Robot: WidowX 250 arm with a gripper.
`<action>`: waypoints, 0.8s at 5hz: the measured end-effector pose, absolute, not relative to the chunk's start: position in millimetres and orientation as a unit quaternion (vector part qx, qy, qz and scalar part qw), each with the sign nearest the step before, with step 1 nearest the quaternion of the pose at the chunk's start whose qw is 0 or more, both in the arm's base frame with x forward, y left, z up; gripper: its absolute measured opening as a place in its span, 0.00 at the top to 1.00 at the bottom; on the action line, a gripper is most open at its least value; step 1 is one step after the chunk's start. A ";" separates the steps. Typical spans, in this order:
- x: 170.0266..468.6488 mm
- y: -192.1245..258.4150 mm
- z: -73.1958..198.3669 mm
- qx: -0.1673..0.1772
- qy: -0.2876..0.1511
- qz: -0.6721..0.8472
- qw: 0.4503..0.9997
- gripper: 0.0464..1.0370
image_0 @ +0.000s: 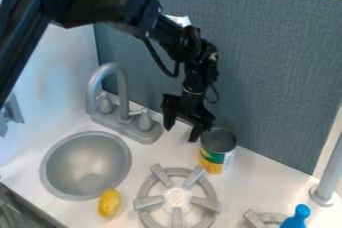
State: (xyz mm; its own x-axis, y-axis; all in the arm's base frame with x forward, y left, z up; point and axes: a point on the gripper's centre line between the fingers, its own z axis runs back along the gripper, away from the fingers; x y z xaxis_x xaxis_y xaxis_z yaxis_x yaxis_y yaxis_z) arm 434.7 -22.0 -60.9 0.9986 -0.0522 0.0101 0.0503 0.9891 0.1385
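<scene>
Hangs low over the white counter (264,184), close to its back edge, with the black gripper (181,133) open, fingers spread apart and pointing down, gripping nothing. Has the can (217,148) nearest, just beside the finger toward the right, too close in this view to tell contact from a narrow gap. Shows the can upright near the counter's back edge, grey at the top, with green and yellow on its label, in front of a blue-grey panel (267,72). Includes a grey faucet (123,94) with two knobs near the back left corner, and in front of it a round grey sink (83,159). Carries a yellow oval object (109,203) between the sink and a grey burner (202,203). Farther right, includes part of a second burner (257,218), a blue object (297,217) next to it, and a grey post (327,182) near the back edge.
</scene>
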 end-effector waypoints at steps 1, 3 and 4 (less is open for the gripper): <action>432.2 -37.6 -63.8 0.047 0.000 -0.052 0.998 0.04; 406.4 -84.2 -75.8 0.005 0.016 -0.118 0.993 0.04; 404.4 -105.2 -58.9 -0.008 -0.004 -0.148 0.989 0.04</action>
State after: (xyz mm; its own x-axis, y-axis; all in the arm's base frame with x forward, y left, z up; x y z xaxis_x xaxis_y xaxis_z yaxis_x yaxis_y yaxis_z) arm 404.4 -105.2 -58.9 0.9564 -0.2920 0.0101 0.2922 0.9562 -0.0155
